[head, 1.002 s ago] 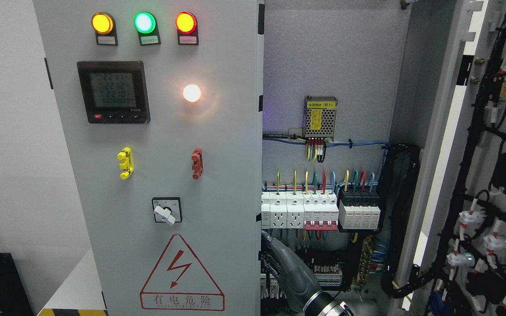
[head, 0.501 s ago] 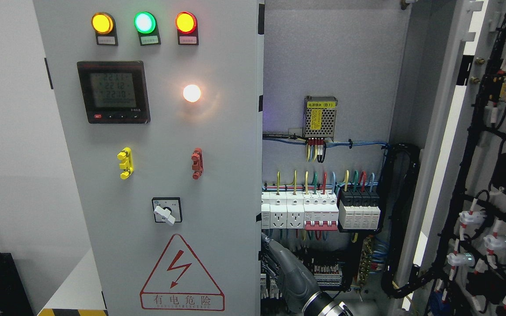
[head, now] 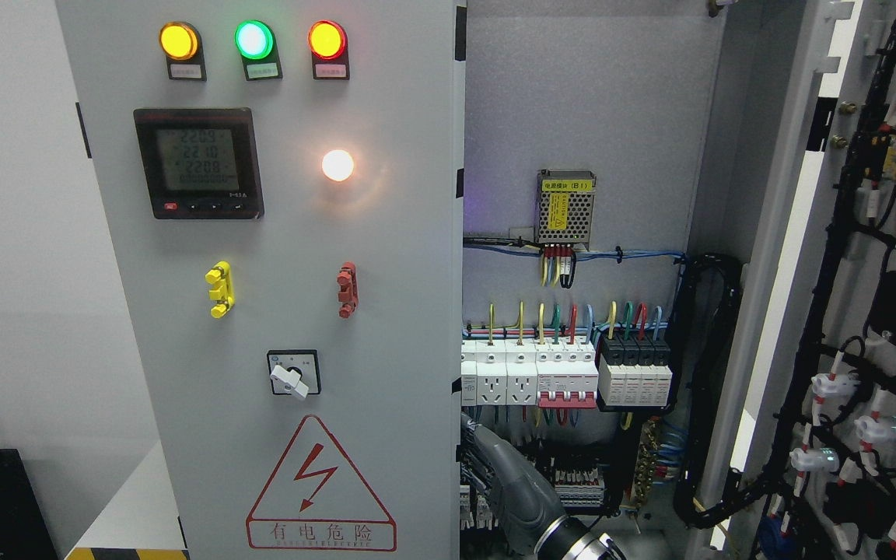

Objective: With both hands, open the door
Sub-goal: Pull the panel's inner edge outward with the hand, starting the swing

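Half done, by the look of it: right door [head: 883, 327] already swung wide toward 3 o'clock, wired inner face turned to the camera, cabinet interior laid bare — power supply module [head: 566, 208] up near 12 o'clock of the opening, row of breakers [head: 565, 373] below it. Left door [head: 300, 257] not yet opened, flat-on to the view, filling the picture from centre out to 9 o'clock, with the panel meter [head: 197, 162] and warning triangle [head: 320, 482] facing straight out. Long axis of both doors vertical, 12 to 6; free edge of the left door running down the middle of the frame, hinge side presumably at 9 o'clock. Right arm [head: 522, 490] entering at 6 o'clock, just right of centre, slanting up toward 10 o'clock and vanishing behind that free edge. Right hand hidden behind the door edge — cannot tell whether spread, curled or gripping the edge. Left arm nowhere in view. Remaining, as a judgement: swinging the left door outward about its 9 o'clock side.
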`<state>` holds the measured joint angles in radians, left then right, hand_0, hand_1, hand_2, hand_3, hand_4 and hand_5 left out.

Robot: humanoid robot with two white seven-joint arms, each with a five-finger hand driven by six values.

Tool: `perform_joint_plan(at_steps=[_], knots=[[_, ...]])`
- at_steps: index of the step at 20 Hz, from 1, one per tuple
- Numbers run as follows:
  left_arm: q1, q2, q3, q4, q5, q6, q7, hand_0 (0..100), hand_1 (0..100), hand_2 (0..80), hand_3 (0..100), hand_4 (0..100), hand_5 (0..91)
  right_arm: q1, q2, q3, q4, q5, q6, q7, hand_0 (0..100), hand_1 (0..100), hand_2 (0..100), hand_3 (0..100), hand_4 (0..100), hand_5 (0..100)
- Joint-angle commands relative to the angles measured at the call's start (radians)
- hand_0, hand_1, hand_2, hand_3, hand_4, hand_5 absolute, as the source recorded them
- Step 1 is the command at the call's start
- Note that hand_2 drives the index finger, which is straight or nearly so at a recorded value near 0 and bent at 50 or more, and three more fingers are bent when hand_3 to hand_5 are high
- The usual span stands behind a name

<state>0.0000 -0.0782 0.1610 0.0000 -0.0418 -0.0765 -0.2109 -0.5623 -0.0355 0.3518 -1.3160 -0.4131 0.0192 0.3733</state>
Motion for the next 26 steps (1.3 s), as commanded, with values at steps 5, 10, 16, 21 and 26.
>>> perform_joint_plan(at_steps=[5,10,16,21,26], knots=[[0.018,0.000,0.000,-0.002,0.000,0.000,0.001,0,0,0.0,0,0,0.0,-0.001,0.000,0.001,0.001,-0.001,-0.001,0.018,39,0,0,0,0,0],[0.018,0.000,0.000,-0.002,0.000,0.000,-0.001,0,0,0.0,0,0,0.0,-0.001,0.000,0.001,0.001,-0.001,-0.001,0.030,39,0,0,0,0,0],[0.018,0.000,0.000,-0.002,0.000,0.000,-0.001,0,0,0.0,0,0,0.0,-0.001,0.000,0.001,0.000,-0.001,-0.001,0.033,39,0,0,0,0,0],[0.018,0.000,0.000,-0.002,-0.001,0.000,-0.001,0,0,0.0,0,0,0.0,0.001,0.002,0.001,-0.006,-0.001,-0.001,0.048,39,0,0,0,0,0],[0.018,0.000,0.000,-0.002,0.000,0.000,-0.001,0,0,0.0,0,0,0.0,0.001,0.002,0.012,-0.009,-0.001,-0.001,0.073,39,0,0,0,0,0]])
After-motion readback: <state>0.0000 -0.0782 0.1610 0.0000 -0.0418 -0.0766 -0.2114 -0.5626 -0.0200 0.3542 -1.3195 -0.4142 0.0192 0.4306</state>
